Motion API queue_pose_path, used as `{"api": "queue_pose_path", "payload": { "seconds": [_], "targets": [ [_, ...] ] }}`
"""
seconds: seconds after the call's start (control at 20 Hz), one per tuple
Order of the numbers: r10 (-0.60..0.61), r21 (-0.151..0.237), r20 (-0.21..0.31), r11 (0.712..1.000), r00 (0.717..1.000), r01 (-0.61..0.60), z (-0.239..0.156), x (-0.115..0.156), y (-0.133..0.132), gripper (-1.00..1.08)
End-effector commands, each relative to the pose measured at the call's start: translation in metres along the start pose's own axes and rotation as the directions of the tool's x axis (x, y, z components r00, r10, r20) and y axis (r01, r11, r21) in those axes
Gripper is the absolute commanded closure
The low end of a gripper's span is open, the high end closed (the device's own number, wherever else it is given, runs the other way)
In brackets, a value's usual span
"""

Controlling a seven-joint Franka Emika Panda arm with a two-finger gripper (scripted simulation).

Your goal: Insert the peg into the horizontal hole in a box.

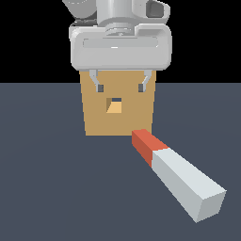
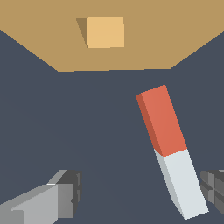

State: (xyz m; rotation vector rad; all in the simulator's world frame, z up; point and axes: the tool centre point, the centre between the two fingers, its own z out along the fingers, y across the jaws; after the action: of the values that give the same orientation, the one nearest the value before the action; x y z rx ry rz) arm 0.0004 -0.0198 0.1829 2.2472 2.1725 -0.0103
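The peg [image 1: 181, 176] lies flat on the dark floor, its red-orange end nearest the box and its pale grey-white part reaching toward the exterior view's right. The tan box [image 1: 96, 117] stands behind it, with the small square hole [image 1: 114, 106] in its front face. My gripper [image 1: 120, 87] hangs open high in front of the box's upper face, holding nothing, well above the peg. In the wrist view the peg [image 2: 170, 148] lies between the spread fingertips [image 2: 65, 197], nearer the other finger, with the box [image 2: 175, 35] and hole [image 2: 105, 32] beyond.
A flat dark grey-blue floor [image 1: 47, 188] stretches all around the box and peg. Nothing else stands on it.
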Motion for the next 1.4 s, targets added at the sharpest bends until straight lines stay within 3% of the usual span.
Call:
{"api": "queue_pose_path", "payload": {
  "seconds": [0.0,0.6,1.35],
  "targets": [
    [0.000,0.000,0.000,1.000,1.000,0.000,0.000,0.000,0.000,-0.92],
    [-0.063,0.001,-0.003,0.998,0.998,0.063,0.021,-0.018,0.018,-0.92],
    [-0.257,0.001,-0.014,0.966,0.966,0.257,0.087,-0.064,0.083,-0.92]
  ]
}}
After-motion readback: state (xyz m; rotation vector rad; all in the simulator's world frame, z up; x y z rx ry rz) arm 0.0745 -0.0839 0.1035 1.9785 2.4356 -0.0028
